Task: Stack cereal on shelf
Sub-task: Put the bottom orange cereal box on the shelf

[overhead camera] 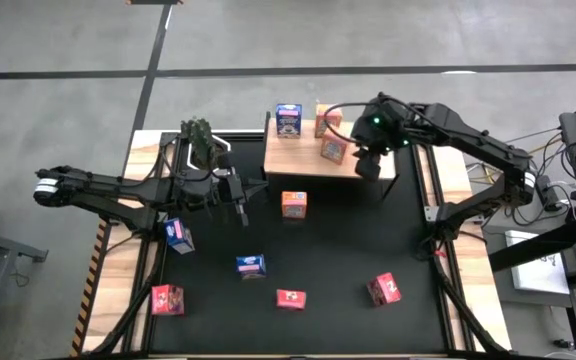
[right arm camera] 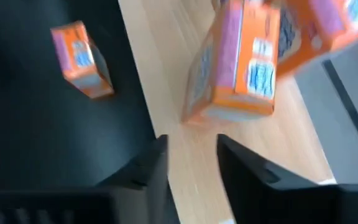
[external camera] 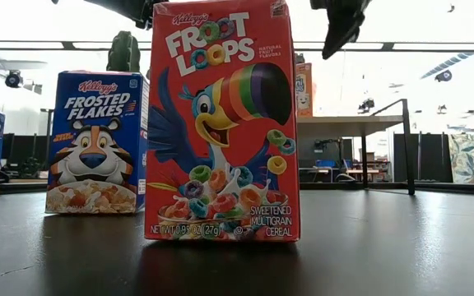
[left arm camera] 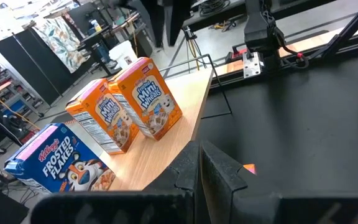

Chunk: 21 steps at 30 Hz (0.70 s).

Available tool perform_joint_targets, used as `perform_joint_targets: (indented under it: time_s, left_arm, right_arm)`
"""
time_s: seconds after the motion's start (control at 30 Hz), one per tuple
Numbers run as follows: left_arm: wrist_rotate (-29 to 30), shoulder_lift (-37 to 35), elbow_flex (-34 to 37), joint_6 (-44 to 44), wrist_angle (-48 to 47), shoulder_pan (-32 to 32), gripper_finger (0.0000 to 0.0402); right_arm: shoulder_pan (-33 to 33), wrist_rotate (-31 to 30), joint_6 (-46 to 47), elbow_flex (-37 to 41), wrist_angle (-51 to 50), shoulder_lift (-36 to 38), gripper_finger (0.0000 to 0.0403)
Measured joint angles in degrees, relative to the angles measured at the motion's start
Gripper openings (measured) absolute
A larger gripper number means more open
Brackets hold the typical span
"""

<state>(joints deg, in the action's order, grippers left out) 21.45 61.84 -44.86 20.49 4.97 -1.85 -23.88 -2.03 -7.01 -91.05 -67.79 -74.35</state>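
The wooden shelf [overhead camera: 308,168] stands at the mat's far edge. On it stand a blue cereal box [overhead camera: 288,120] and two orange boxes [overhead camera: 326,122] [overhead camera: 334,150]. My right gripper [right arm camera: 191,162] is open and empty over the shelf's right part [overhead camera: 368,168], just short of the nearer orange box [right arm camera: 241,68]. My left gripper [overhead camera: 240,208] is shut and empty over the mat, left of a third orange box [overhead camera: 294,204]. Two blue boxes [overhead camera: 178,234] [overhead camera: 251,265] and three red boxes [overhead camera: 167,299] [overhead camera: 290,298] [overhead camera: 384,289] stand or lie on the mat.
A potted plant [overhead camera: 200,140] stands at the mat's far left, beside my left arm. The low view is filled by a red Froot Loops box [external camera: 220,123] and a blue Frosted Flakes box [external camera: 97,140]. Cables and gear lie off the table's right edge [overhead camera: 568,170].
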Motion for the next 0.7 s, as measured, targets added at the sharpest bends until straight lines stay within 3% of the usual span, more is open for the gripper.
perform_joint_targets:
  time_s: [0.2,0.7]
  left_arm:
    - [0.0,0.0,0.0,0.0,0.0,0.0,0.0]
    - [0.0,0.0,0.0,0.0,0.0,0.0,0.0]
  right_arm:
    - [0.0,-4.6,-1.9,3.6,3.7,0.0,0.0018]
    - [-0.4,-10.1,-7.4,6.1,11.5,-0.6,0.0013]
